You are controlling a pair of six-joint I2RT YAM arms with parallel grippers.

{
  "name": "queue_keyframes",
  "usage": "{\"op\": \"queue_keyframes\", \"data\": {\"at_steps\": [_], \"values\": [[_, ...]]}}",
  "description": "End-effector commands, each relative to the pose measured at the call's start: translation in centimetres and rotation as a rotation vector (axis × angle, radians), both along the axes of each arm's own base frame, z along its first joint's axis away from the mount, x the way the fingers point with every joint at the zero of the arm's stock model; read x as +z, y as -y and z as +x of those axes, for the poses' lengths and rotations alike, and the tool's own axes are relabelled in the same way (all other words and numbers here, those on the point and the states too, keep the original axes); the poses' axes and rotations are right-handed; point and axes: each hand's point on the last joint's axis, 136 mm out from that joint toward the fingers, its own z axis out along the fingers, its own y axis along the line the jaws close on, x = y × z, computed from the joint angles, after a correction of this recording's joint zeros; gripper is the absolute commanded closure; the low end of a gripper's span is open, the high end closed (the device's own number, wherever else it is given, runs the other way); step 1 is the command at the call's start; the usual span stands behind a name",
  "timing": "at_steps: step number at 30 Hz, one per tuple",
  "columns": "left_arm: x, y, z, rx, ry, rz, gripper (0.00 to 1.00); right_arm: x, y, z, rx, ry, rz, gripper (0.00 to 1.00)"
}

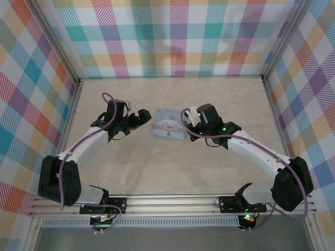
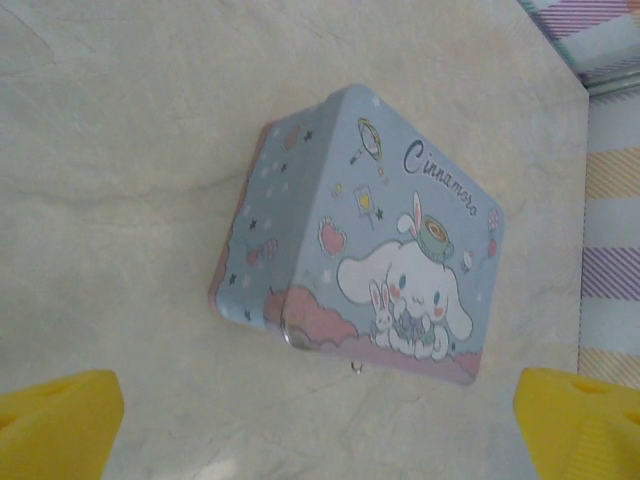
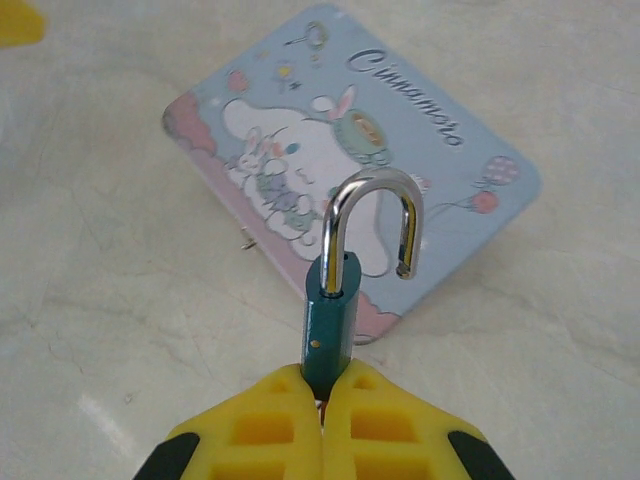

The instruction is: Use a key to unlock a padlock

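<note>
Beside one blue tin [image 1: 168,124], the left pincer [image 1: 142,117] at nine o'clock is gaping released; the right pincer [image 1: 187,116] at three o'clock is clenching one open-shackled padlock [image 3: 333,310].

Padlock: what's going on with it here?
The right hand is shut on the padlock, gripping its body next to the tin. The shackle is open, with one end free of the body, so the lock looks unlocked. The left hand is open and holds nothing. It points at the tin, which lies closed on the table.
</note>
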Motion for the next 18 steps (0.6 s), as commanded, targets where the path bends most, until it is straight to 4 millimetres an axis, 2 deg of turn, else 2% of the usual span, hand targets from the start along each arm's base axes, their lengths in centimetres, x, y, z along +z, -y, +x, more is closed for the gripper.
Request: {"op": "queue_keyframes", "data": {"at_steps": [1, 6, 12, 15, 18], "values": [[-0.8, -0.6, -2.3, -0.022, -0.034, 0.042, 0.0, 0.8, 1.4, 0.1, -0.083, -0.047, 0.055, 1.0], [-1.6, -0.7, -3.0, -0.02, -0.051, 0.055, 0.0, 0.2, 5.5, 1.8, -0.273, -0.069, -0.007, 1.0], [-1.9, 0.0, -3.1, -0.03, -0.053, 0.055, 0.0, -2.5, 12.0, 3.9, -0.53, -0.162, -0.118, 1.0], [-1.9, 0.3, -3.0, -0.035, -0.049, 0.056, 0.0, -3.9, 13.8, 4.7, -0.597, -0.196, -0.182, 1.0], [-2.0, 0.5, -3.1, -0.038, -0.047, 0.061, 0.0, -5.4, 14.5, 5.5, -0.628, -0.25, -0.218, 1.0]]}}
